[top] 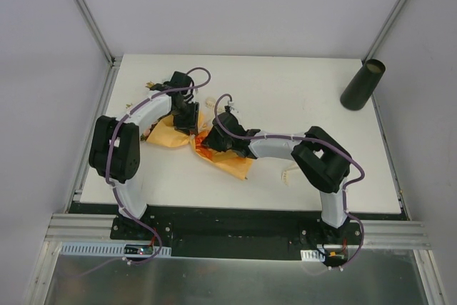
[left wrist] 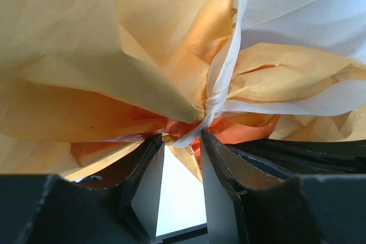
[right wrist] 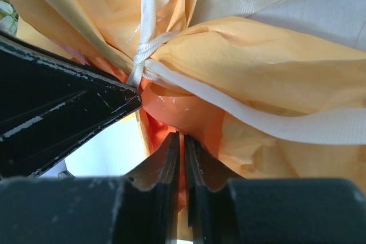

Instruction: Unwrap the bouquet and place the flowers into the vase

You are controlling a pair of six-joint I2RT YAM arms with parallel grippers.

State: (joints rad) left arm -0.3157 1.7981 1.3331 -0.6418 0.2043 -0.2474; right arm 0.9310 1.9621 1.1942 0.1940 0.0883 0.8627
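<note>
While my right hand (right wrist: 181, 136) pinches shut on the bouquet (top: 232, 163) by its orange paper, my left hand (left wrist: 180, 135) stands part-open astride the ribbon (left wrist: 231, 61) knot. Risk: tugging the wrong strand tightens it.

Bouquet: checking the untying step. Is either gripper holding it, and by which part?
The right gripper pinches the bouquet by its orange paper near the ribbon knot. The left gripper grips nothing: jaws apart around a ribbon tail.
</note>
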